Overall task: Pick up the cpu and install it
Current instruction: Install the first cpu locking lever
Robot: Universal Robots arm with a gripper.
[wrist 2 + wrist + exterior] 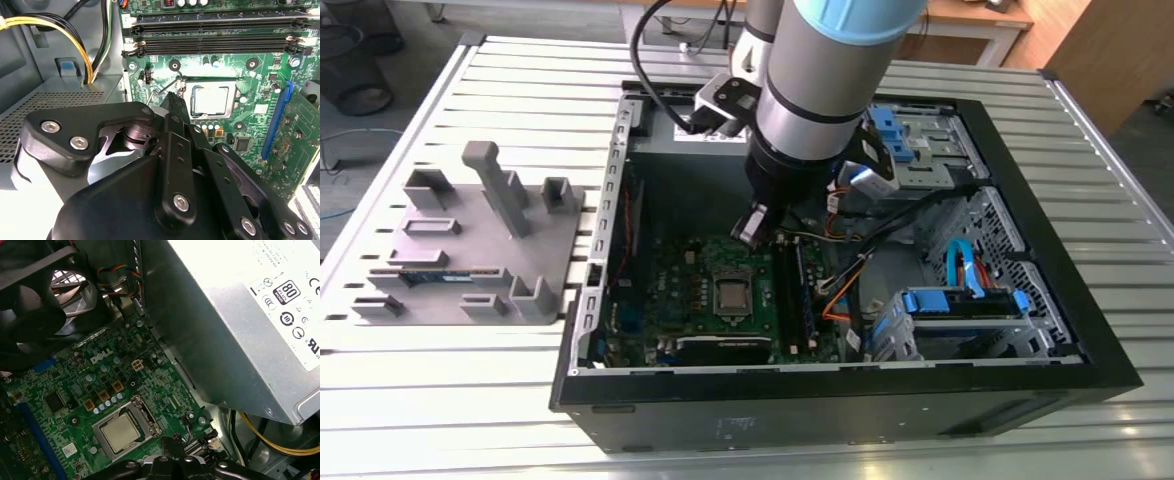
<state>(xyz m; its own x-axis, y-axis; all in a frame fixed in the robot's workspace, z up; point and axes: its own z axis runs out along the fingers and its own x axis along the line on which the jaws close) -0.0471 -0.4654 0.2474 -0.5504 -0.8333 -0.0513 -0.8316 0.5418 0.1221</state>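
The gripper (172,97) hangs just above the motherboard (250,80), fingers together and holding nothing. Beside its tip the cpu (210,100) sits flat in its socket. It looks light, stiff and fragile underneath, so only its thin edges are safe to hold.

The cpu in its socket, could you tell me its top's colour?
Shiny silver-grey, clearest in the first wrist view.

The exterior view looks steeply down from beyond the open computer case (854,300) on the worktop (480,400). Both wrist views sit close above the motherboard (225,130) (90,405), sharing the cpu (211,100) (120,432) socket from opposite sides.
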